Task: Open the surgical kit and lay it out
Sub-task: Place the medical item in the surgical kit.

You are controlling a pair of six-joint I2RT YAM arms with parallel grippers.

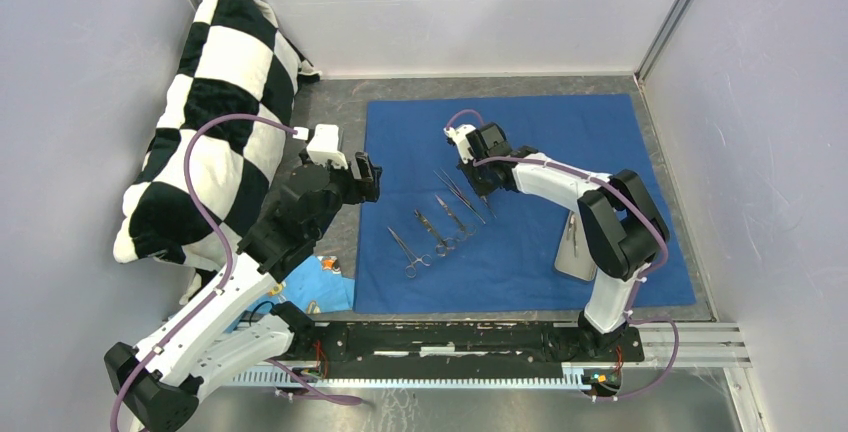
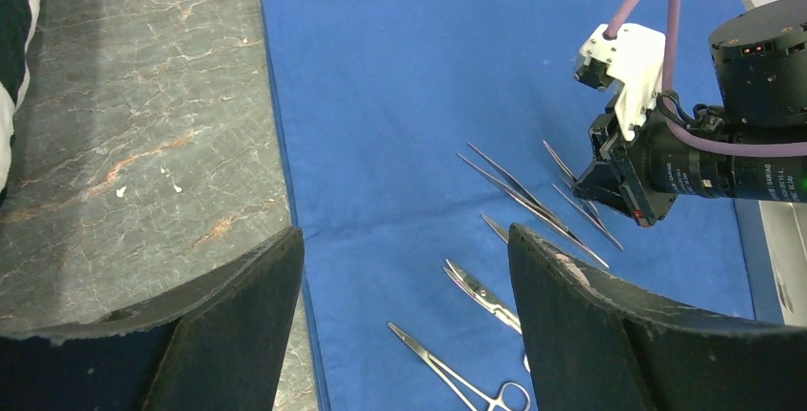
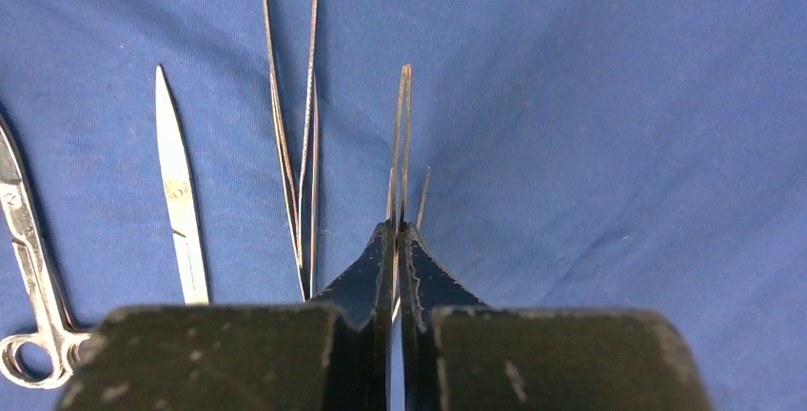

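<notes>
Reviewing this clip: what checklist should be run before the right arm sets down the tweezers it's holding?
1. Grip: right gripper shut on thin tweezers: ok.
2. Surface: dark blue cloth spread flat: ok.
3. Free cloth beside the long tweezers for the set-down: ok.
4. The left gripper open, away from that spot: ok.
5. Held tweezers already touching the cloth: cannot tell.
6. The steel tray emptied: no, instruments still lie on it.
</notes>
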